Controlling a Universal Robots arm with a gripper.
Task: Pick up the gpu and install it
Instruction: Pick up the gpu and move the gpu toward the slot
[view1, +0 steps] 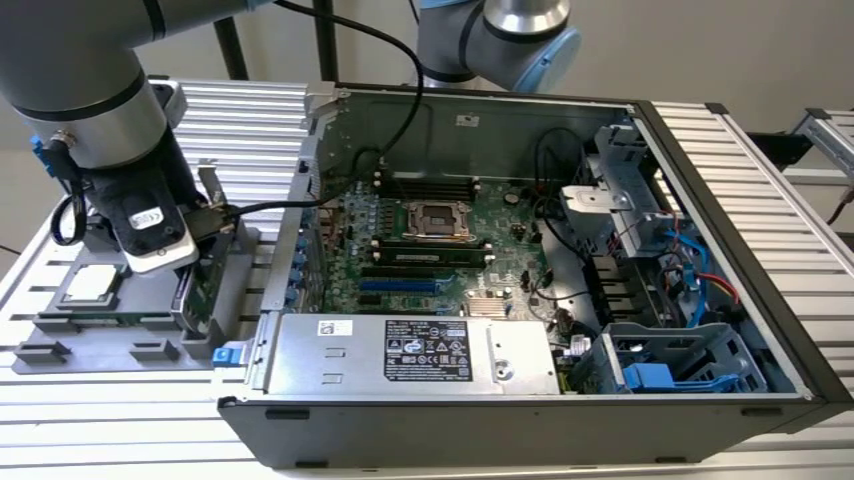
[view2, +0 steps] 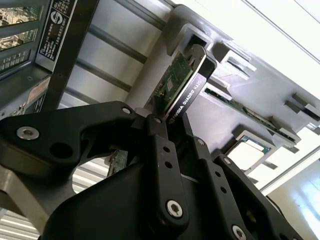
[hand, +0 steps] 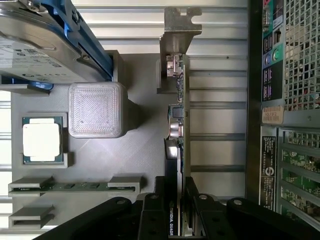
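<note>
Black fingers (hand: 155, 215) of the gripper (hand: 177, 195) look closed on the gpu (hand: 180, 125), pinching its edge while the card stands upright in the grey holder tray (hand: 140, 155). In the exterior view that spot is at nine o'clock from the open computer case (view1: 534, 300). Picking up is the step in hand, I judge, and freeing the card calls for a straight pull along its own plane. Room is tight: the case wall (view1: 287, 250) stands near at three o'clock, and a grey block (hand: 96, 110) stands off the opposite face.
</note>
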